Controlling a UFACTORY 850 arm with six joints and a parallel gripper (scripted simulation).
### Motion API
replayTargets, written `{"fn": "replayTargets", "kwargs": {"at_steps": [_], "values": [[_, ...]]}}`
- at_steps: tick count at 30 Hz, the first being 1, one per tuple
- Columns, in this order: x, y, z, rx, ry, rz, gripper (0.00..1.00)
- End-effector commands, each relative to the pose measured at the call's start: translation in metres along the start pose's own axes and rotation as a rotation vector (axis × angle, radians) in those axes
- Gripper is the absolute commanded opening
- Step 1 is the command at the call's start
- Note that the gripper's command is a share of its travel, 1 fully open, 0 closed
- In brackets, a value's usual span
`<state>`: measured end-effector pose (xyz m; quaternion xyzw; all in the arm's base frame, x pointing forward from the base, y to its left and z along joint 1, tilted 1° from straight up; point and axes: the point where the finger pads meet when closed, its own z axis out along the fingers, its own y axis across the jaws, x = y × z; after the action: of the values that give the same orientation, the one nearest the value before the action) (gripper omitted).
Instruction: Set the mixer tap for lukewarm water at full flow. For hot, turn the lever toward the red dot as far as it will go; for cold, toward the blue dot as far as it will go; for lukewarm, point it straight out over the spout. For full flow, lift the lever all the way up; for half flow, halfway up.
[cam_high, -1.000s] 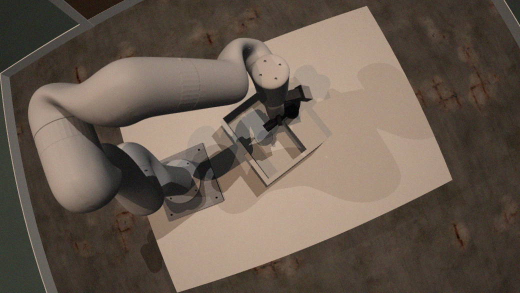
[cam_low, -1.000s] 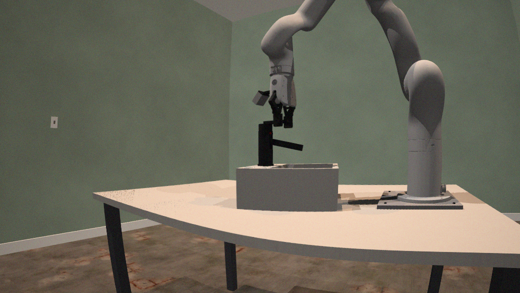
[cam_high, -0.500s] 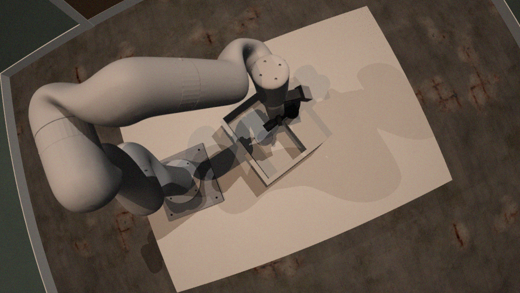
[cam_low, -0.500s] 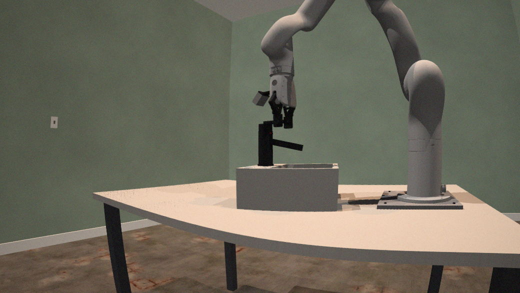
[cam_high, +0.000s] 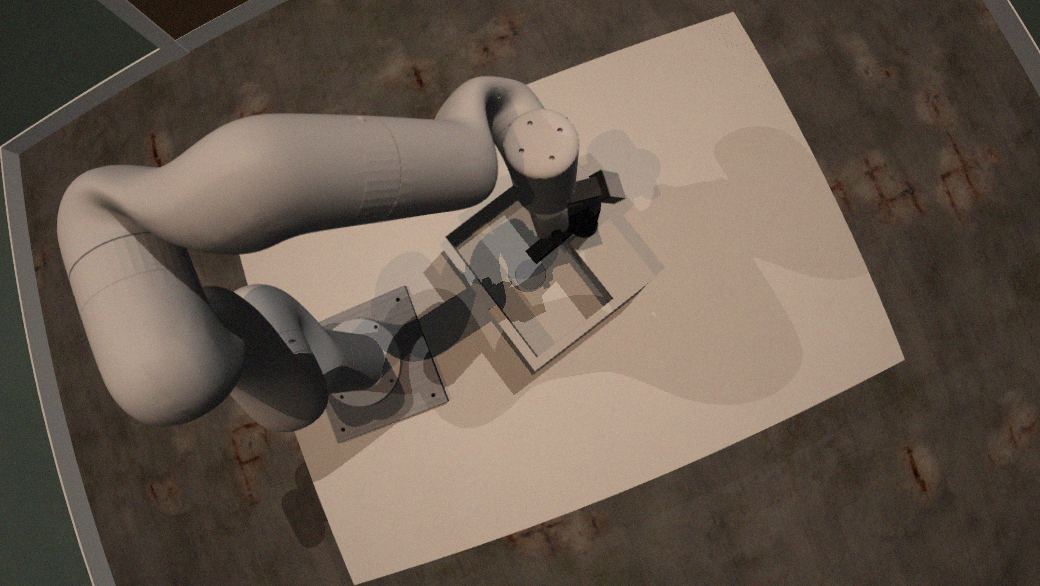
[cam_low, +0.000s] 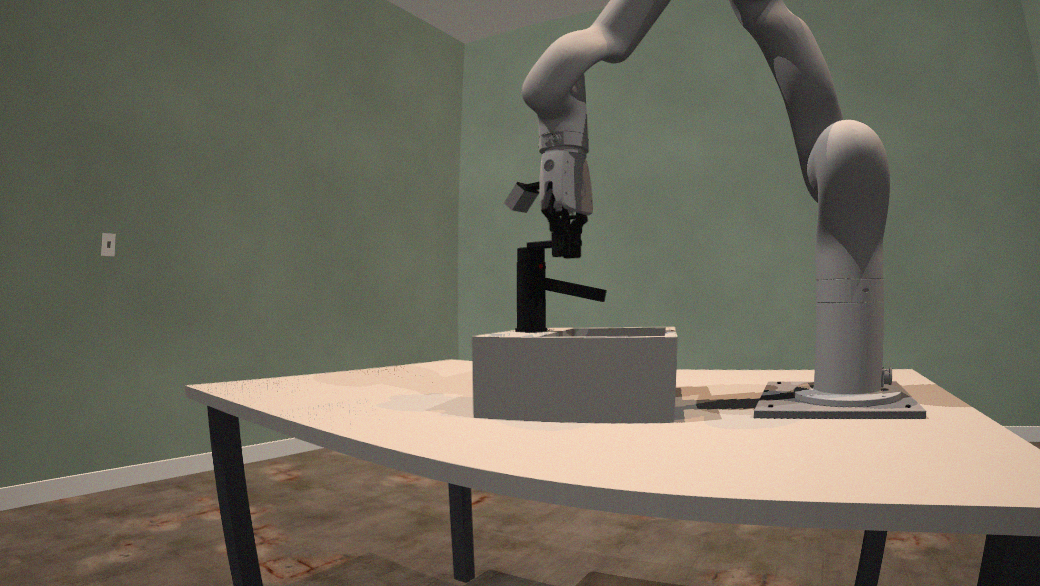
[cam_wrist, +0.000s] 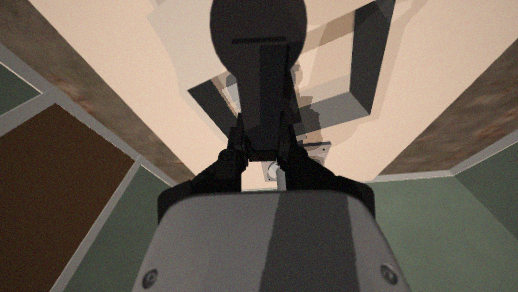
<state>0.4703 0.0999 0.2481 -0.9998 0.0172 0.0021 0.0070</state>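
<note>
From where I'm standing the hand (cam_low: 566, 243) is clamped on the tip of the lever (cam_wrist: 261, 85) atop the black tap (cam_low: 531, 291) at the sink's back edge, so next it probably lifts fully, keeping it over the spout (cam_low: 574, 289).

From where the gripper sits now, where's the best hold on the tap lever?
The lever's free end, from above, fingers on its two flat sides. The gripper is already shut there. It is a narrow flat bar, level, so lifting pivots it.
</note>
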Motion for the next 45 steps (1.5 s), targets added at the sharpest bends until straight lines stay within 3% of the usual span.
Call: {"fn": "replayTargets", "kwargs": {"at_steps": [1, 34, 45], "values": [[0.001, 0.0, -0.001, 0.001, 0.002, 0.0, 0.0], [0.001, 0.0, -0.001, 0.001, 0.002, -0.004, 0.0], [0.003, 0.016, -0.001, 0.0, 0.002, -0.232, 0.0]]}}
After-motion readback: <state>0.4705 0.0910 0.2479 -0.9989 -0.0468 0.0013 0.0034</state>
